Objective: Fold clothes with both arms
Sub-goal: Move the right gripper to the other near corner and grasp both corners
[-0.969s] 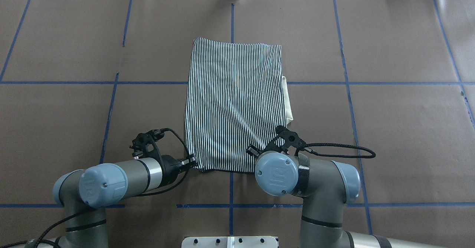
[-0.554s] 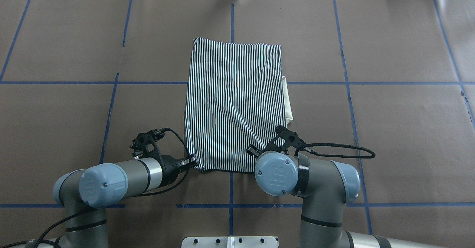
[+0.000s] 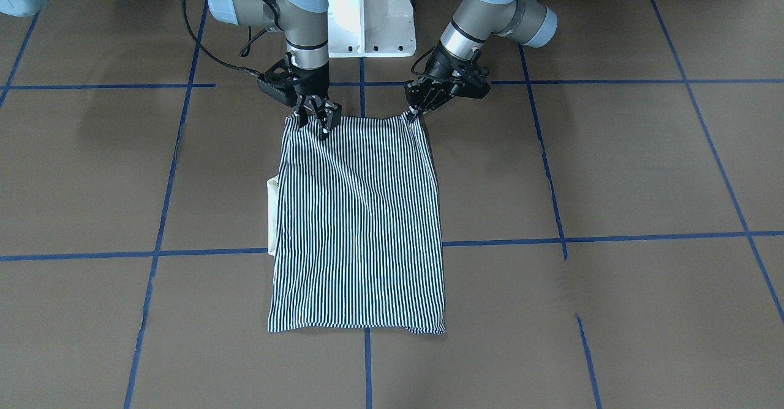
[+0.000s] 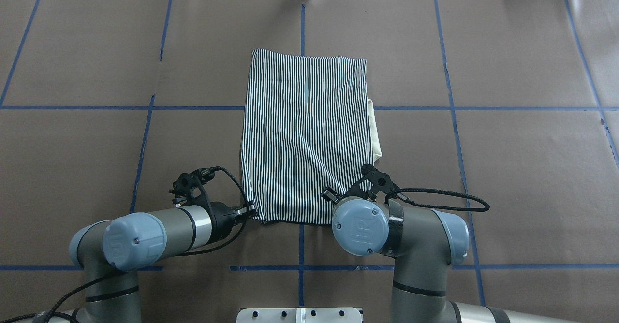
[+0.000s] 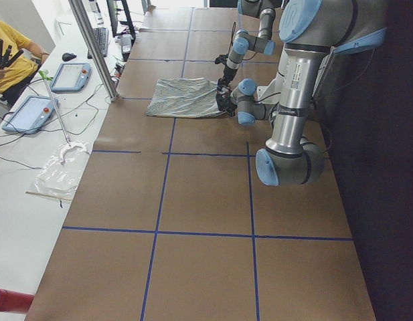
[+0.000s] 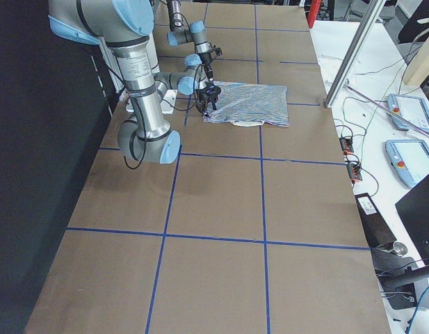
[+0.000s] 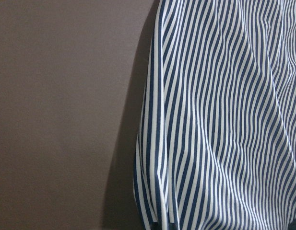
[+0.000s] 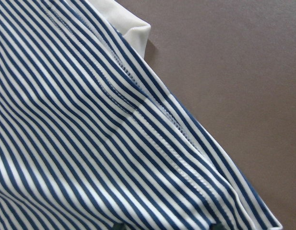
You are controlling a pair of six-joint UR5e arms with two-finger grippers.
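shirt (image 4: 304, 134) — one; left claw (image 3: 413, 114) pinches corner, right claw (image 3: 313, 119) open at corner

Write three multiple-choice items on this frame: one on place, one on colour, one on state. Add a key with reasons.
1. Where do the left gripper and the right gripper meet the shirt?
A. At its far edge
B. At the two corners of its edge nearest the robot
C. At its middle

2. What colour is the collar that pokes out at the shirt's side?
A. Red
B. Black
C. Cream

3. How does the shirt lie on the table?
A. Folded to a narrow rectangle, flat
B. Spread out with both sleeves showing
C. Bunched in a heap

Key: B, in the front-facing view each gripper sits at a corner on the robot's side. C, a cream strip shows beside the stripes. A, the overhead view shows one striped rectangle with no sleeves out.
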